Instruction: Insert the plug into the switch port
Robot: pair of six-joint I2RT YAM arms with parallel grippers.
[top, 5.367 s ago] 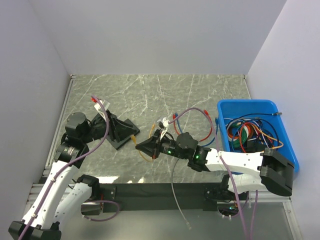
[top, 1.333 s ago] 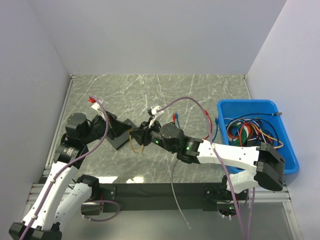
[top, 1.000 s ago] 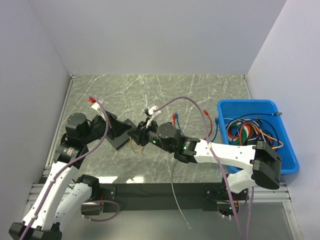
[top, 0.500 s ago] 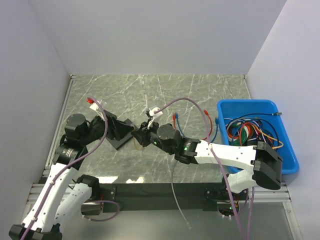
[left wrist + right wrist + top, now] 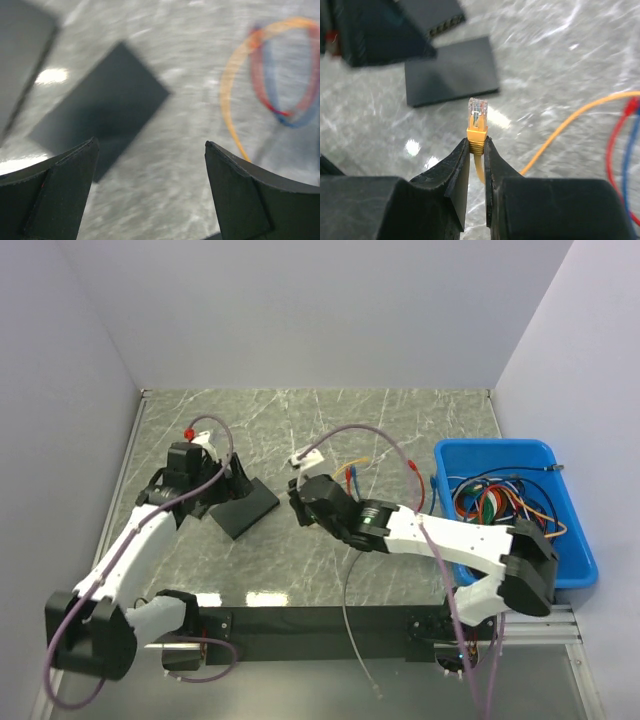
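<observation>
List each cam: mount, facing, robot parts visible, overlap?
Top external: above, behind the bases, looking down on table; left arm, right arm show.
Left wrist: on left arm, looking down at switch; open left gripper shows.
Right wrist: on right arm, facing switch; right gripper shut on orange plug.
Shared: both wrists see switch, orange cable.

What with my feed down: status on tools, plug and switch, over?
Left tool open, empty, beside switch. Right tool shut on orange plug, aimed at switch, not inserted. Path between clear.
</observation>
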